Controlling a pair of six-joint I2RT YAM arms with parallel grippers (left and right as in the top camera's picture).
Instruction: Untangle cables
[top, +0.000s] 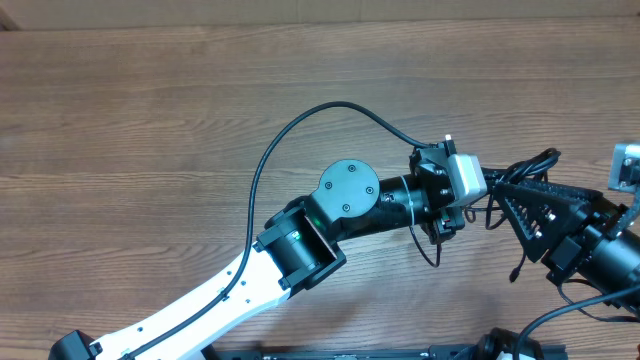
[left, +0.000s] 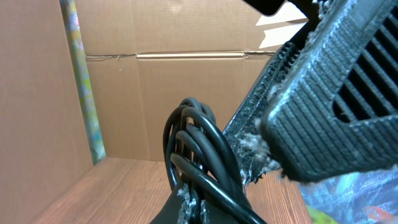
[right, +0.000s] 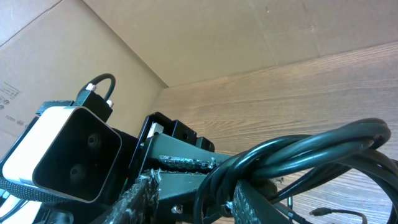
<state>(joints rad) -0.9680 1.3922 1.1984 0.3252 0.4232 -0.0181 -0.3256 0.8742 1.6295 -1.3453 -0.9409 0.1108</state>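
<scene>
Overhead, the cables (top: 538, 160) are seen bunched above the table (top: 150, 120), right of centre. They are clamped by the left gripper (left: 199, 208); the right gripper (right: 199, 196), set around them, is part open.

The brown wood table (top: 150, 120) is filling most of the overhead frame. One thin end of the cables (right: 318, 211) is lying on or just over it, at the lower right of the right wrist view.

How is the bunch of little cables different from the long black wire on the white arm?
The cables are bunched in tight loops; the wire sweeps in one long open curve. The cables are pinched in the left gripper; the wire arcs loose beside the white arm. Both are black and bendy.
</scene>
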